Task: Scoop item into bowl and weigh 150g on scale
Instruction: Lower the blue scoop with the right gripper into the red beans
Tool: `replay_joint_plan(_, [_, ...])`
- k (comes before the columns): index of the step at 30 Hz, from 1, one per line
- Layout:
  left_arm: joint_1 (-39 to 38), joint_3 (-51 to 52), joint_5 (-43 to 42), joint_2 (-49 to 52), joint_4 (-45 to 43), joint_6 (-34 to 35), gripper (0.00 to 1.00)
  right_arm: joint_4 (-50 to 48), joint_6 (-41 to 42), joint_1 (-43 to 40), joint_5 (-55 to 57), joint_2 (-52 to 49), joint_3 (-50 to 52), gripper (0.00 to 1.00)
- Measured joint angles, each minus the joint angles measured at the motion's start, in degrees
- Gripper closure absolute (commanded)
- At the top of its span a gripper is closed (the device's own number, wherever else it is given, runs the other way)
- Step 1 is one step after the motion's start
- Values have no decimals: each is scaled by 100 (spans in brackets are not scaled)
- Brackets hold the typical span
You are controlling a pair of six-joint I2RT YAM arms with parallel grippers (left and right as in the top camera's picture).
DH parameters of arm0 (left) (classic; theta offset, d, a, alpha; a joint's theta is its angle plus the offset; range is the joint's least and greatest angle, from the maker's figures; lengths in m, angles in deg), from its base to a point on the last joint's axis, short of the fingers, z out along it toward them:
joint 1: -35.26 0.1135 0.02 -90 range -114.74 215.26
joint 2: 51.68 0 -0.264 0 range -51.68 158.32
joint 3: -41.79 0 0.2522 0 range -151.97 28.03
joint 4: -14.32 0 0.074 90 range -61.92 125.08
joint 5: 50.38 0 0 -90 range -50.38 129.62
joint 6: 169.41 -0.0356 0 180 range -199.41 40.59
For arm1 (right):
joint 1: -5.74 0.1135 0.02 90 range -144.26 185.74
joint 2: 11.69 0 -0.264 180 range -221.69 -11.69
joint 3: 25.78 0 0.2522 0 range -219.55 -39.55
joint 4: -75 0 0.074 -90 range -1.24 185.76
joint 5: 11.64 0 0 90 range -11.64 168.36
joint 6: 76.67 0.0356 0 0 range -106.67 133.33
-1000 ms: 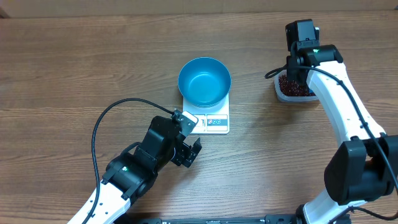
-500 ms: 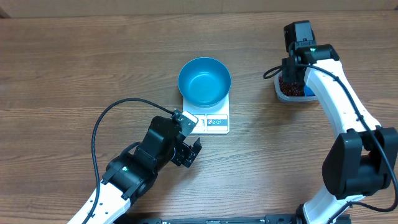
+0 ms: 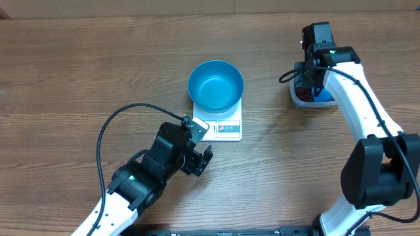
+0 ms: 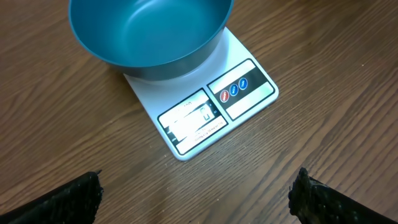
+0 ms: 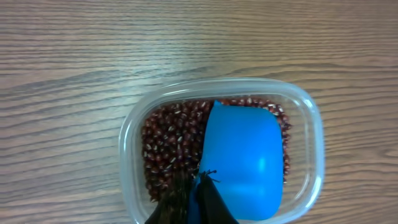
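Right gripper (image 5: 198, 186): two dark fingers drawn tight together, pinching the near end of the scoop. Only their tips show, at the lower edge of the wrist view.
Scoop (image 5: 242, 158): bright blue, smooth plastic, rounded-rectangular. It lies directly ahead of the right gripper, over the beans. The handle is hidden between the fingers, and which face is turned up cannot be told.
Beans (image 5: 168, 143): tiny dark red-brown ovals with pale specks, a loose layer to the left of and around the scoop. Those beneath it are covered.
Tub (image 5: 126, 134): clear plastic, rounded-rectangular, with a glossy rim, enclosing beans and scoop. Its near edge is cut off.
Left gripper (image 4: 196, 200): jaws spread wide, holding nothing. Only black, ragged-edged fingertips show, at the lower corners of the view.
Scale (image 4: 252, 102): flat, white and square with rounded corners, just ahead of the left gripper.
Display (image 4: 189, 121): rectangular and washed by glare, so the reading is illegible.
Buttons (image 4: 233, 90): three small rounds, one red and two blue.
Bowl (image 4: 149, 31): teal-blue, round, deep and smooth, seated on the scale's far part, well apart to the left of the right gripper. Its far rim is cropped.
Tabletop (image 4: 323, 50): brown, matte woodgrain.
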Motion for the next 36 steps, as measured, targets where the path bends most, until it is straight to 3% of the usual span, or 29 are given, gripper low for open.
replay_joint_plan(10, [0, 0, 0, 0, 0, 0, 0, 2, 9, -789, -1661, 0, -92, 96])
replay_joint_plan(25, [0, 0, 0, 0, 0, 0, 0, 109, 7, -1132, -2347, 0, -105, 96])
replay_joint_plan(36, [0, 0, 0, 0, 0, 0, 0, 310, 35, -2059, -3543, -39, -105, 96])
